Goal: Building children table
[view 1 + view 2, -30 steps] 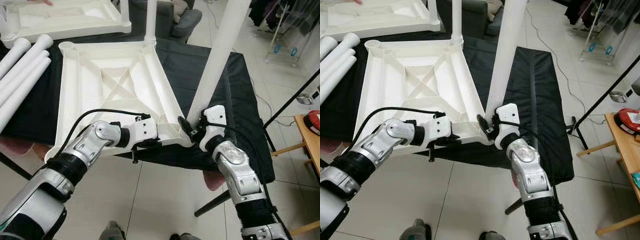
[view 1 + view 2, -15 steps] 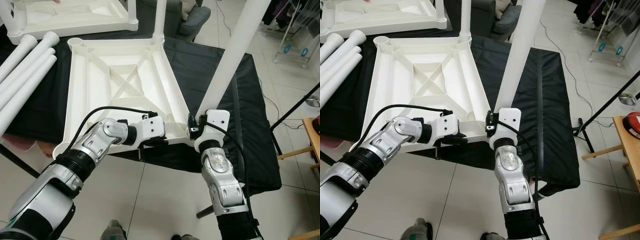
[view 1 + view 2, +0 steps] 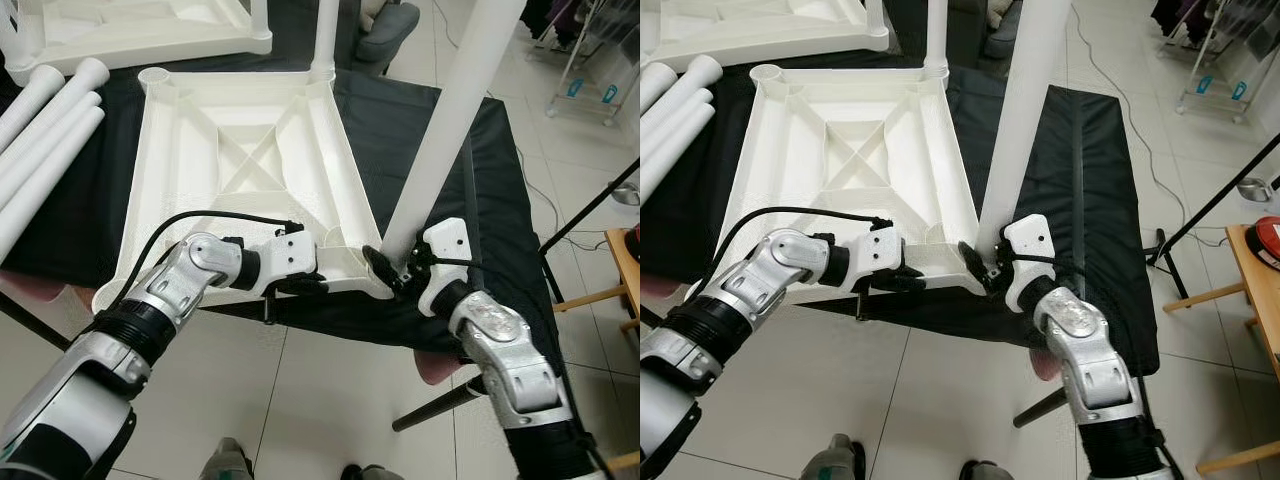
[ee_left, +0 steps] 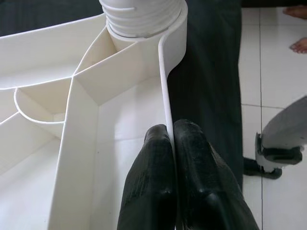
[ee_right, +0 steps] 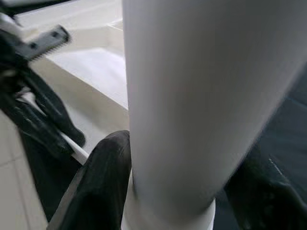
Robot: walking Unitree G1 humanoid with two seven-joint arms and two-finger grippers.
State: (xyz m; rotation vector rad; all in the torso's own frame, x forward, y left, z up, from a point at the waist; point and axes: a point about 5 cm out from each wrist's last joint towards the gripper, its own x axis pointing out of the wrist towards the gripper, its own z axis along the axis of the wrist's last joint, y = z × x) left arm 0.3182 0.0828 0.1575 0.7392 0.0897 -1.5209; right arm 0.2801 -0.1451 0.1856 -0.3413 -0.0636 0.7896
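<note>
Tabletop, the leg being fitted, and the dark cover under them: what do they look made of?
Tabletop: looks like moulded white plastic, matte; ribbed underside with thin walls. Leg: smooth white tube, probably plastic too, with a threaded end seen in the left wrist view. Cover: black fabric, it creases and drapes over the edge. Left gripper pinches the tabletop rim; right gripper holds the leg.

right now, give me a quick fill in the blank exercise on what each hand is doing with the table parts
1. The left hand is pinched shut on the thin ____ of the upturned white plastic tabletop.
2. The right hand grips the long white tube leg near its ____ end.
3. That leg stands at the tabletop's near-____ corner.
4. The tabletop lies on a ____ cloth.

Missing words: rim; lower; right; black
</note>
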